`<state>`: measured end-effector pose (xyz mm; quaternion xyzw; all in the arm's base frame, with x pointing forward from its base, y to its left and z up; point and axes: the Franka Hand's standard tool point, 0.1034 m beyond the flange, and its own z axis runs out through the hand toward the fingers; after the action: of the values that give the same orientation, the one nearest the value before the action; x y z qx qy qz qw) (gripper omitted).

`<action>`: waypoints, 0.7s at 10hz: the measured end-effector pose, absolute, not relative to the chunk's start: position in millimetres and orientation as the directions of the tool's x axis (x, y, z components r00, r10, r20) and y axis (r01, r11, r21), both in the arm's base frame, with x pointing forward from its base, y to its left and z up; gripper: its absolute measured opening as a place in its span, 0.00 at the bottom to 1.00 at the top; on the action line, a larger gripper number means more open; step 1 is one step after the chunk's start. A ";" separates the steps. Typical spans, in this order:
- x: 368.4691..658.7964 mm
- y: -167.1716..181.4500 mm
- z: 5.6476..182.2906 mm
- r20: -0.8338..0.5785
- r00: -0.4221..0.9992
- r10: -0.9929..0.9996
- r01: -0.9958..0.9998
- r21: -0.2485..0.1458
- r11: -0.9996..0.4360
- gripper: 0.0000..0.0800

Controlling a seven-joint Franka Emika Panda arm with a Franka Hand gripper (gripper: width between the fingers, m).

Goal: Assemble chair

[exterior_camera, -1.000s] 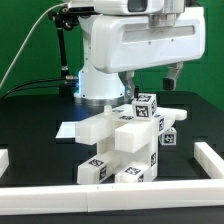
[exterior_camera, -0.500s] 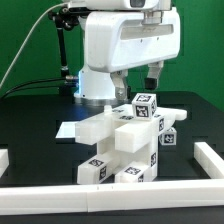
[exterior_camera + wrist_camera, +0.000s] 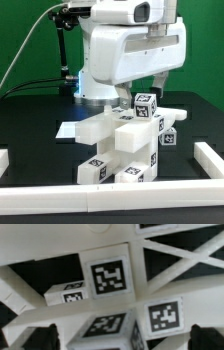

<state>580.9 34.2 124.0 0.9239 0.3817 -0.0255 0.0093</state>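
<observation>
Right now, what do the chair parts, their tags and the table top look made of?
Chair parts: likely matte white plastic; blocky, even colour, no glare. Tags: flat black-and-white print, probably stickers or paper; cannot tell which. Table top: black, dull finish; material unclear.

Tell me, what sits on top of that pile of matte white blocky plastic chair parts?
A small white cube bearing a black-and-white tag tops the chair parts, with the open gripper hanging just above. The cube's underside, where it meets the pile, is covered.
</observation>
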 end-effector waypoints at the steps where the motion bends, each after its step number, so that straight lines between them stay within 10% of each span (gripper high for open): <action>1: 581.0 32.9 123.9 -0.054 0.710 0.702 0.703 -0.002 -0.712 0.81; 5: 582.1 31.1 125.9 -0.050 0.833 0.552 0.553 0.009 -0.833 0.37; 7: 582.2 30.9 126.0 -0.048 0.888 0.458 0.459 0.014 -0.888 0.37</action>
<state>582.2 30.9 126.0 0.9714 0.2359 -0.0218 0.0126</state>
